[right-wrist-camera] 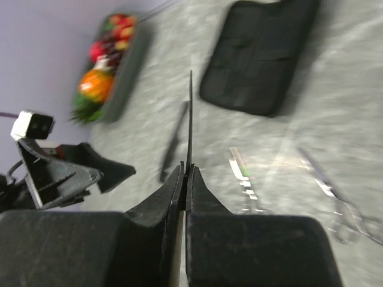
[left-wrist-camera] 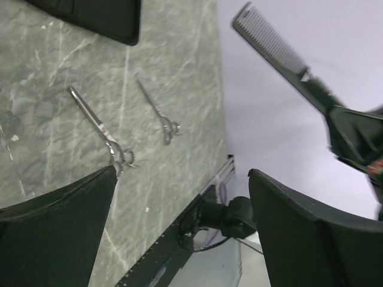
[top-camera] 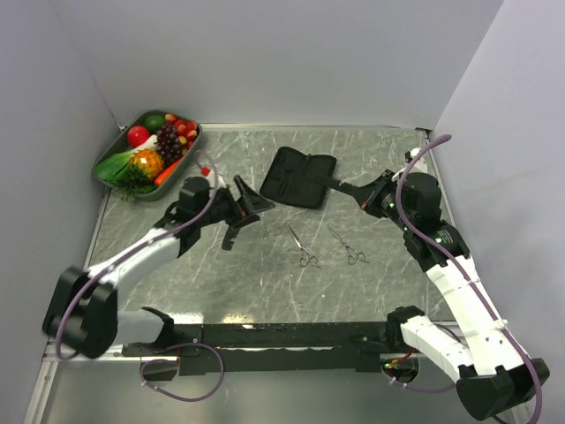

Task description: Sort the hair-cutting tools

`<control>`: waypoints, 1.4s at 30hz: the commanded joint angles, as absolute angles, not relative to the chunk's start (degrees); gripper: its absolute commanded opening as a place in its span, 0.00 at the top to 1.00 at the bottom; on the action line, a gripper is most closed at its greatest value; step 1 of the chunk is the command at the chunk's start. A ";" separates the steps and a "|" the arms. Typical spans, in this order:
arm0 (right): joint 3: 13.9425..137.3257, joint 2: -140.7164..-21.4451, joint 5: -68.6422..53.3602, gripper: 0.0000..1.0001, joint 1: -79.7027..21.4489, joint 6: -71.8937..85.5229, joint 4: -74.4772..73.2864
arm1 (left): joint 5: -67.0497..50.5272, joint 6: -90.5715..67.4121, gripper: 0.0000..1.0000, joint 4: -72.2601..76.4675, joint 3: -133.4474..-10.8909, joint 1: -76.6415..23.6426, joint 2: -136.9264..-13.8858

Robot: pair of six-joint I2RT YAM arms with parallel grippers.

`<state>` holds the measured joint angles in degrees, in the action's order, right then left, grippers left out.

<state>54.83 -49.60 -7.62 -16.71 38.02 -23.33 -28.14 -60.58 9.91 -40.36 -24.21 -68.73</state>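
Two silver scissors (top-camera: 303, 247) (top-camera: 350, 247) lie side by side on the marble table; they also show in the left wrist view (left-wrist-camera: 102, 128) (left-wrist-camera: 158, 113) and, blurred, in the right wrist view (right-wrist-camera: 245, 179) (right-wrist-camera: 335, 191). My right gripper (top-camera: 369, 199) (right-wrist-camera: 187, 170) is shut on a black comb (top-camera: 347, 187) (right-wrist-camera: 190, 119) (left-wrist-camera: 269, 42) and holds it above the table beside the pouch. A second black comb (top-camera: 233, 233) (right-wrist-camera: 173, 140) lies on the table by my left gripper (top-camera: 252, 208) (left-wrist-camera: 182, 173), which is open and empty.
A black fabric pouch (top-camera: 298, 177) (right-wrist-camera: 257, 54) (left-wrist-camera: 96, 15) lies open at the back middle. A tray of toy fruit (top-camera: 150, 146) (right-wrist-camera: 114, 66) stands at the back left corner. Grey walls close in the table on three sides.
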 commanded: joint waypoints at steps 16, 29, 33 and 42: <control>53.97 -47.81 1.67 1.00 -16.17 34.19 -30.32 | -11.94 -30.77 0.04 -9.48 -86.82 -20.22 -112.31; 52.91 -45.35 1.58 1.00 -16.08 32.52 -31.64 | -33.65 -21.80 0.02 -4.58 -94.13 -16.88 -129.63; 51.42 -44.39 0.97 1.00 -16.08 33.05 -31.90 | -38.84 -22.24 0.02 -1.86 -91.77 -16.70 -131.04; 48.78 -43.16 -0.95 1.00 -16.08 34.80 -32.26 | -44.47 -24.34 0.06 -0.44 -89.47 -16.79 -134.82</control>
